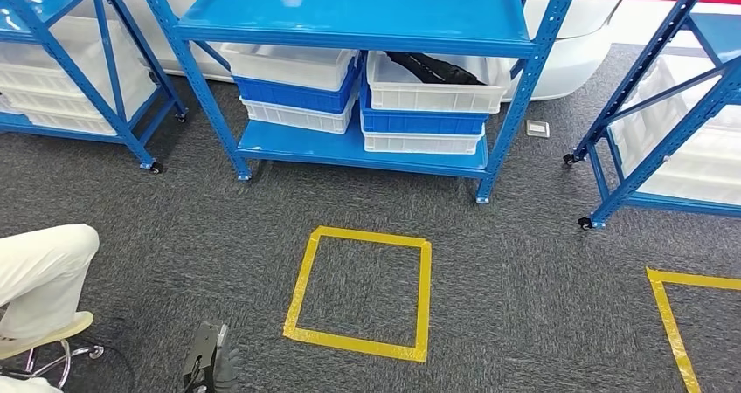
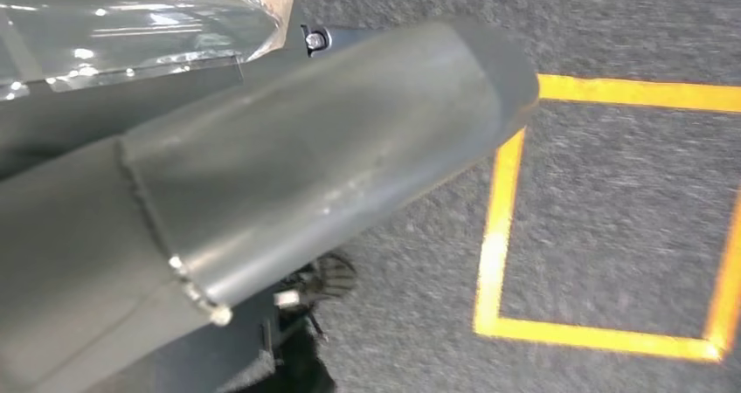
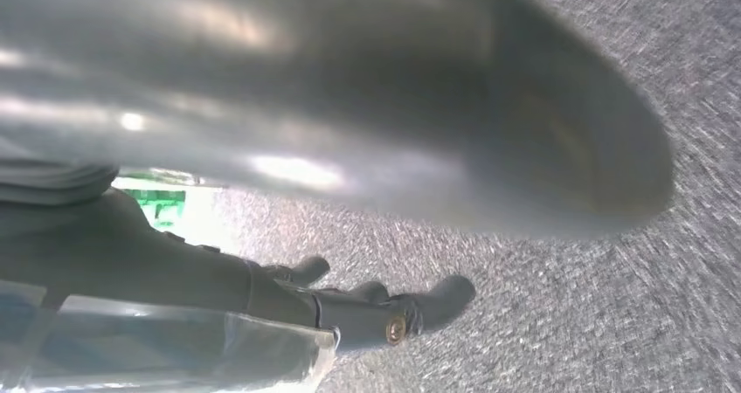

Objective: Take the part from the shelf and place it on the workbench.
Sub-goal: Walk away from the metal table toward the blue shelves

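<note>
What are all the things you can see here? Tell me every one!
Shelves: three, blue metal, on wheels, at the back.
Bins: stacked white and blue ones on the lower shelves; exact count unclear.
Part: one, black, lying in the top right bin of the middle shelves.
Tape squares: one whole, one partly showing, yellow, on the grey carpet.
Floor socket: one, white, to the right of the middle shelves.
Person's leg: pale trousers, at the left.
Left hand: dark, hanging low.
Right hand: dark fingers, holding nothing.
</note>
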